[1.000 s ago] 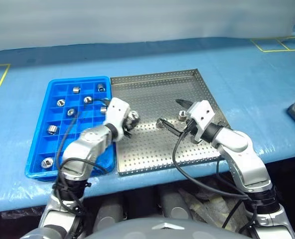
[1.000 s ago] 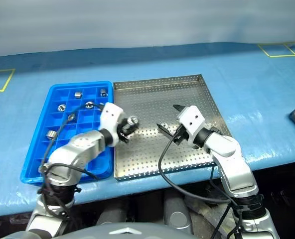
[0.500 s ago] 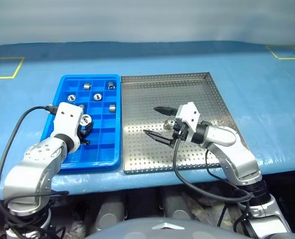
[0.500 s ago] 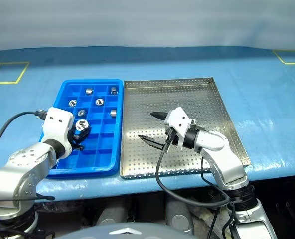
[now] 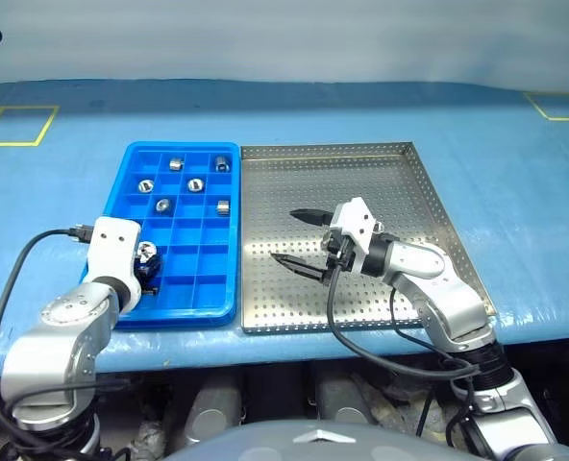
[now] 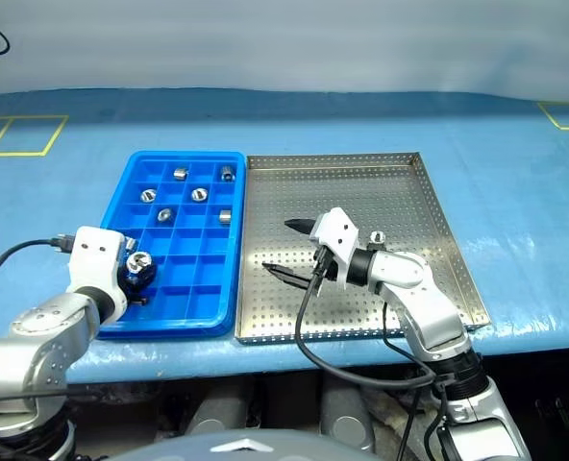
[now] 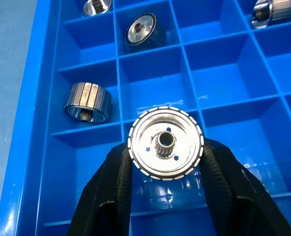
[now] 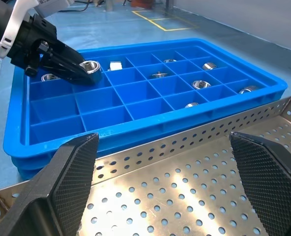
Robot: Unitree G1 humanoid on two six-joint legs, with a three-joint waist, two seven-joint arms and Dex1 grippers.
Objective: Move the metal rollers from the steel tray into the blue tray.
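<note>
Blue sheeting is covering a long desk [image 5: 515, 182], with yellow taped squares showing near its far corners. Two trays are lying side by side on it, touching along one edge. On the robot's left is sitting a bright blue rectangular plastic tray [image 5: 224, 298] divided into a grid of small square compartments. On the right is sitting a large square silver-grey steel tray [image 5: 429, 182] with a perforated floor and a low raised rim.

Short shiny silver metal rollers [image 5: 195, 184] with hollow centres are resting in separate compartments toward the far end of the blue tray; six are showing there in the left eye view. One more roller [image 6: 378, 237] is lying on the steel tray floor, just behind the right arm's white wrist housing.

The left gripper [image 7: 165, 162] is hovering over the near left compartments of the blue tray, its black jaws clenched on a ridged silver roller [image 7: 165, 143] with a small toothed bore. From the wrist view, the roller is blocking part of the compartment beneath it.

The right gripper [image 5: 299, 240] is hovering over the middle of the steel tray, pointing toward the blue tray, its jaws spread wide and grasping nothing.
</note>
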